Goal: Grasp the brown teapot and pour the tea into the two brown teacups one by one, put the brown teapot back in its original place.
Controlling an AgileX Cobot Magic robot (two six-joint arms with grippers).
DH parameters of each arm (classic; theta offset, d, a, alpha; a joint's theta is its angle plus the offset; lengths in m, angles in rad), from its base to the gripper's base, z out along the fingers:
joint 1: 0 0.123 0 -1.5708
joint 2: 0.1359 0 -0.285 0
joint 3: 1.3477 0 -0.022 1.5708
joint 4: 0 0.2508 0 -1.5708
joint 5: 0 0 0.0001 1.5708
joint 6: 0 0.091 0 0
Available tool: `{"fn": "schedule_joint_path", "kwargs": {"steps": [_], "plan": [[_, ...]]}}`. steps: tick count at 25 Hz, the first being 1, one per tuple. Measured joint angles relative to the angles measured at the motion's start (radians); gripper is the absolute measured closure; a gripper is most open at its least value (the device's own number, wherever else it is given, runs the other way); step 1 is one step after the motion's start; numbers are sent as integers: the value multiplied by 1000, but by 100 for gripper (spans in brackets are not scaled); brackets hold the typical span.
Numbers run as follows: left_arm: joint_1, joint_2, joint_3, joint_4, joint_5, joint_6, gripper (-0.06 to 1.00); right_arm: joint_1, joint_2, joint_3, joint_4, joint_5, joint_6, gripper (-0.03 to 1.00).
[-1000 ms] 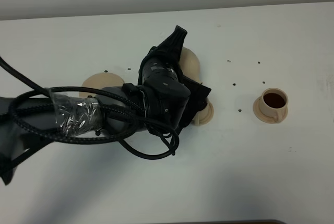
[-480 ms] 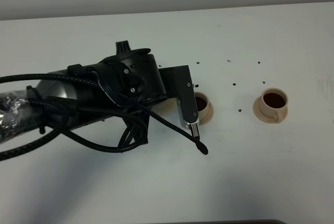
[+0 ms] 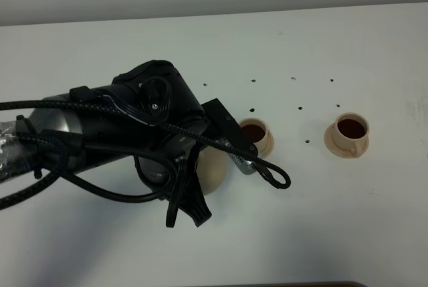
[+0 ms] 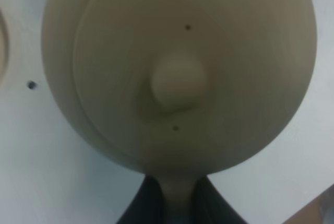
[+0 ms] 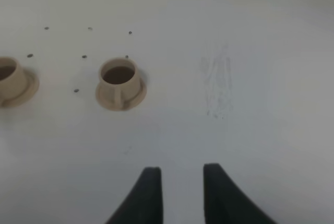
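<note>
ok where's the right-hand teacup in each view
Exterior high: the teacup sits right of centre on the table, holding dark tea.
Left wrist: not in it; the teapot fills the picture.
Right wrist: the cup stands near the middle.
Shared landmark: the other cup, visible in the exterior and right wrist views.

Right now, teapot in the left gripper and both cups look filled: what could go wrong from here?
1. The left gripper holds the brown teapot only by its thin handle, so it could swing or slip in transit.
2. The arm's loose cable loop hangs close to the nearer teacup, which holds dark tea; a snag could tip it.
</note>
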Motion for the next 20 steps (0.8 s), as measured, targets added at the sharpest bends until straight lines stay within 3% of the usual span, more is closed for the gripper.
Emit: {"fn": "schedule_joint_path", "kwargs": {"steps": [6,10,15,20], "plan": [[40,-1,137,-29,-193,-82,82,0,0,0,0,0,0,78],[62,-5,150,-45,-262,-94,82,0,0,0,0,0,0,78],[114,-57,144,-70,-267,-94,82,0,0,0,0,0,0,78],[239,-86,114,-84,-228,-94,82,0,0,0,0,0,0,78]]}}
